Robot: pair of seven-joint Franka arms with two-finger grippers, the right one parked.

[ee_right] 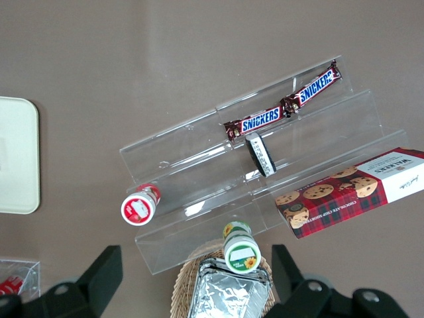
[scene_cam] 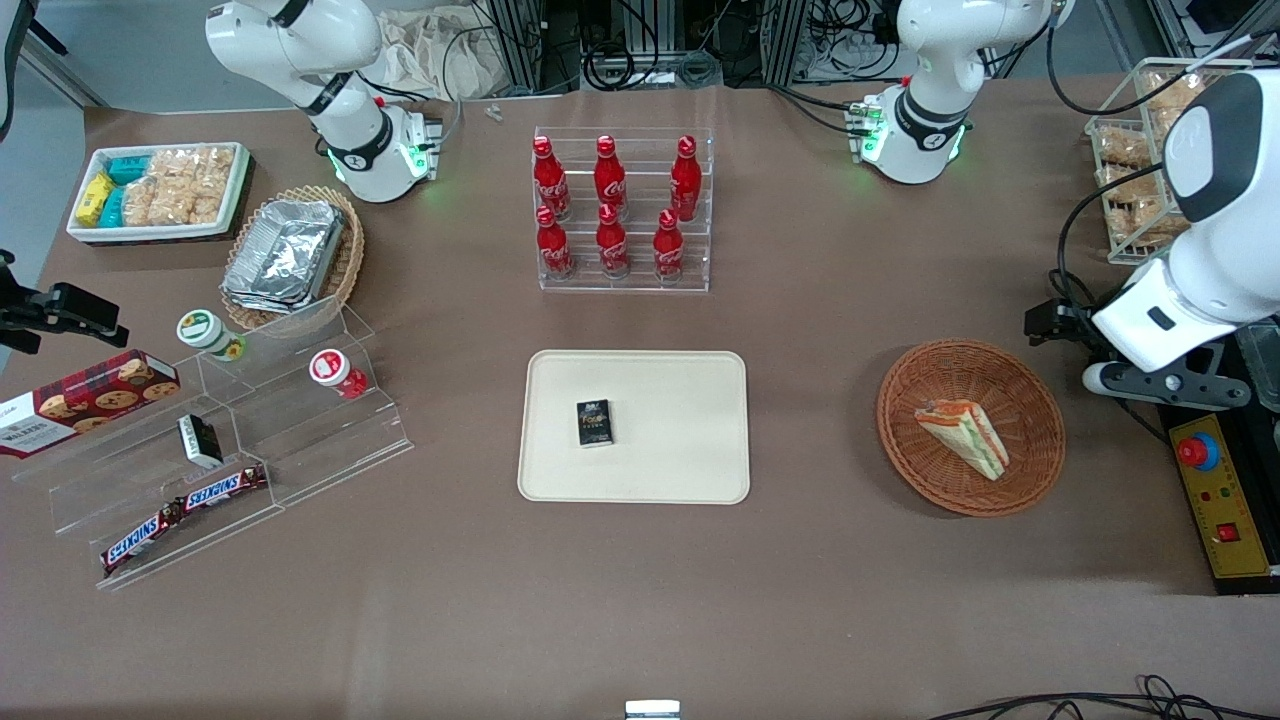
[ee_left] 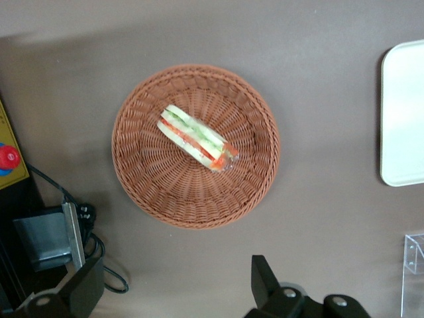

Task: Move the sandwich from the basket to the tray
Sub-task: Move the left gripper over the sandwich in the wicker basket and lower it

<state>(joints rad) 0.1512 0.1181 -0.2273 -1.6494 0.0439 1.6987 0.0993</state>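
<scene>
The sandwich [scene_cam: 965,437], a pale wedge with orange and green filling, lies in the round reddish-brown wicker basket [scene_cam: 1035,395] toward the working arm's end of the table. The left wrist view shows the sandwich [ee_left: 195,138] in the middle of the basket [ee_left: 149,192]. My left gripper [scene_cam: 1050,322] hangs high above the table beside the basket, open and empty, with its fingers wide apart in the wrist view [ee_left: 175,291]. The cream tray [scene_cam: 670,440] lies mid-table with a small black box [scene_cam: 594,422] on it. The tray's edge also shows in the wrist view [ee_left: 404,112].
A rack of red cola bottles [scene_cam: 620,210] stands farther from the camera than the tray. A yellow control box with a red button [scene_cam: 1225,500] sits beside the basket. A clear stepped shelf [scene_cam: 300,440], a tan basket of foil containers [scene_cam: 290,255] and a white snack bin [scene_cam: 160,190] lie toward the parked arm's end.
</scene>
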